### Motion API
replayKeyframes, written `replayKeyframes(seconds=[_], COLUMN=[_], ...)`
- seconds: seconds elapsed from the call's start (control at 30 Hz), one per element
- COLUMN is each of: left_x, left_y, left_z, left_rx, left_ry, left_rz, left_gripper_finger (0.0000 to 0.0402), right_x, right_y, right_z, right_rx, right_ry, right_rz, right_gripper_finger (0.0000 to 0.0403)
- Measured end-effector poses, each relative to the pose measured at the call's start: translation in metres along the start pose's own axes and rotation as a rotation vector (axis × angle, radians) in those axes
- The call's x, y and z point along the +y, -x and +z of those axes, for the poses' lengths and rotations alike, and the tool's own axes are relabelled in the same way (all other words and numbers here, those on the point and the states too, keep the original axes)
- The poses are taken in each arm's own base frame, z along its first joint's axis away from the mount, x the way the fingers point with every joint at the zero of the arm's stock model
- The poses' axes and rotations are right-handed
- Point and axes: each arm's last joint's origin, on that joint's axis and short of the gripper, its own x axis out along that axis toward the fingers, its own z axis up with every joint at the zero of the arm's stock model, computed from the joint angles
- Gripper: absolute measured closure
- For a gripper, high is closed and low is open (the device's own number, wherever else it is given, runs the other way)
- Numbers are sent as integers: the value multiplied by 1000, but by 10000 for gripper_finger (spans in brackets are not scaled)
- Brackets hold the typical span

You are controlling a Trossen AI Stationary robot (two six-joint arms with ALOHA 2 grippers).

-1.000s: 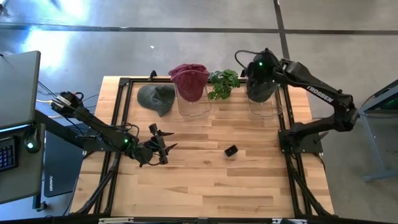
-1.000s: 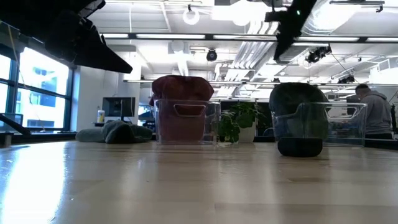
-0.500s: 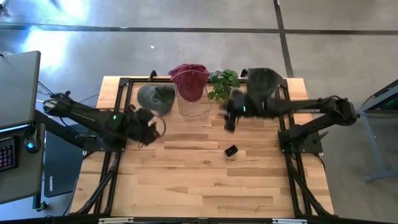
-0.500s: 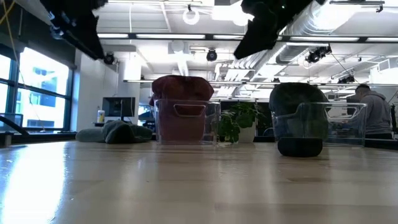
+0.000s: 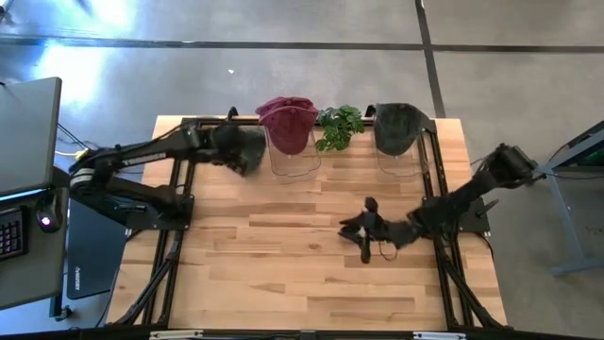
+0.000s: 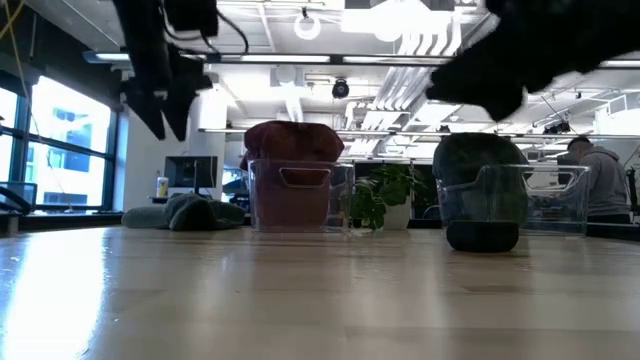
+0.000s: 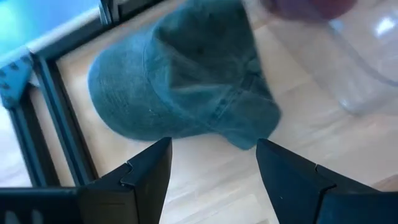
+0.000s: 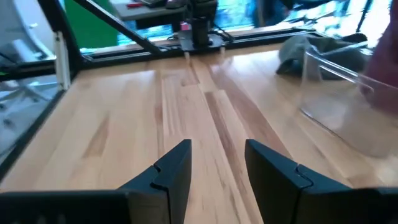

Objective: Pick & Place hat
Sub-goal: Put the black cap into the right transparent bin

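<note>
High view: table [image 5: 283, 283] w/ 3 hats along the far edge. Grey-green hat [image 5: 247, 149] lies flat on the wood at far left, mostly covered by the left arm; left gripper [image 5: 229, 142] hovers right over it. Left wrist view shows the same hat [image 7: 180, 81] just ahead of the fingers [image 7: 134, 177], jaws spread wide, nothing between them, not touching the cloth.

Maroon hat [image 5: 288, 121] sits on a clear bin [image 5: 294, 161] just right of the grey-green one; dark hat [image 5: 398, 125] sits on a 2nd clear bin [image 5: 401, 162] near the far right corner. Small plant [image 5: 338, 127] stands between the 2 bins. So: 3 hats, 2 bins, 1 plant.

Right gripper [image 5: 365, 231] is out over the mid-table, right of centre, well apart from all hats. Right wrist view: fingers [image 8: 168, 177] parted a moderate way, bare wood between, holding nothing.

Low view: grey-green hat [image 6: 185, 212] low at left, maroon hat [image 6: 294, 145] atop its bin [image 6: 300, 198], plant [image 6: 380, 200] behind, dark hat [image 6: 480, 190] seen through the 2nd bin [image 6: 540, 195]. Arms cross the top as dark shapes; grippers hard to make out there. A person [image 6: 598, 180] stands far back at right, partly cut by the bin.

Bin edge [image 7: 367, 56] clips the left wrist view, blurred.
</note>
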Motion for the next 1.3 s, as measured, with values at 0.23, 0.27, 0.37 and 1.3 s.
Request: replayKeyframes(seconds=[0.23,0.27,0.37,1.3], left_x=[47,57,87,130], left_y=[-49,-56,-71,-155], left_z=[32,36,41,67], left_rx=[163,181,242,402], left_ry=[118,156,277,627], left_rz=[43,58,70,-37], left_gripper_finger=[174,174,174,174], right_x=[23,26,34,44], right_y=[5,4,-1,-11], right_z=[-29,-29,-30,-29], right_rx=[-12,-14,-4,10], right_ry=[45,44,53,157], right_rz=[-86,-80,-64,-10], right_gripper_finger=[257,257,258,261])
